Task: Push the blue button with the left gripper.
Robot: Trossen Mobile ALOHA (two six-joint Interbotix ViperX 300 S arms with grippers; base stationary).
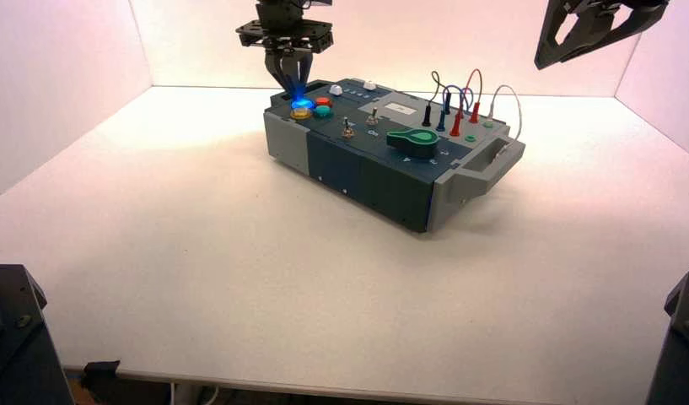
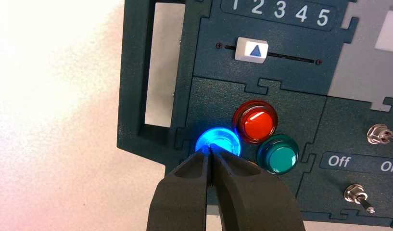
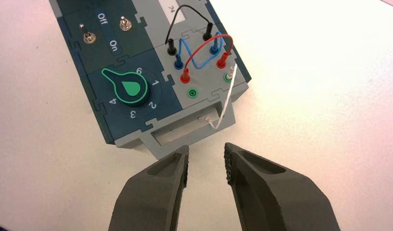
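The blue button (image 2: pixel 219 139) glows bright blue at the box's far left corner, beside a red button (image 2: pixel 254 121) and a teal-green button (image 2: pixel 278 154). It also shows lit in the high view (image 1: pixel 302 104), with a yellow button (image 1: pixel 300 113) in front of it. My left gripper (image 2: pixel 211 150) is shut, its pointed tip resting on the blue button's near edge; in the high view the left gripper (image 1: pixel 291 84) points straight down onto it. My right gripper (image 3: pixel 206 161) is open and empty, held high off the box's right end (image 1: pixel 577 38).
The dark blue and grey box (image 1: pixel 357 164) stands turned on the white table. It bears a white slider (image 2: pixel 252 50) under numbers 1 to 5, two toggle switches (image 2: pixel 360 197) marked Off and On, a green knob (image 3: pixel 132 89) and plugged wires (image 3: pixel 199 48).
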